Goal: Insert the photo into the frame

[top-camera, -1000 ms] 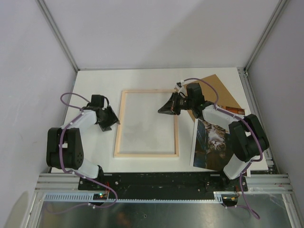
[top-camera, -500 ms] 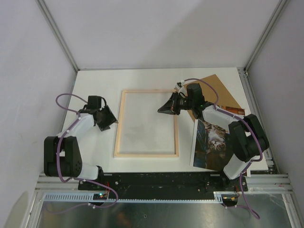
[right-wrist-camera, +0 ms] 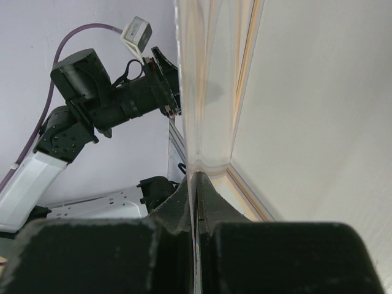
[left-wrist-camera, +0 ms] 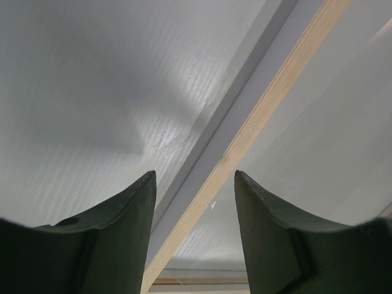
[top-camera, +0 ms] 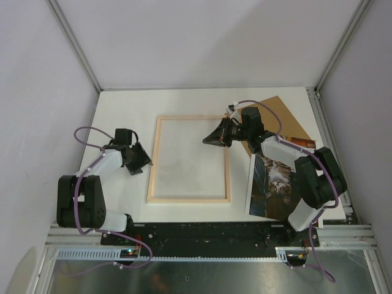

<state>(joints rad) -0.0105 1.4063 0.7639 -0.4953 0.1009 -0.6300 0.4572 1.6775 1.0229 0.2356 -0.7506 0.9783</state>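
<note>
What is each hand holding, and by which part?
Right hand pinches a thin clear sheet by its edge, over the frame. Left hand is open, empty.

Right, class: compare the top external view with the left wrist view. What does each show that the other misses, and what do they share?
Only the top external view shows the photo lying to the right of the frame, the brown board beyond it, the right claw and both whole arms. Only the left wrist view shows, close up, the left claw with its fingers apart and nothing between them. Both show the left claw, the frame's pale wood rail and the white table.
</note>
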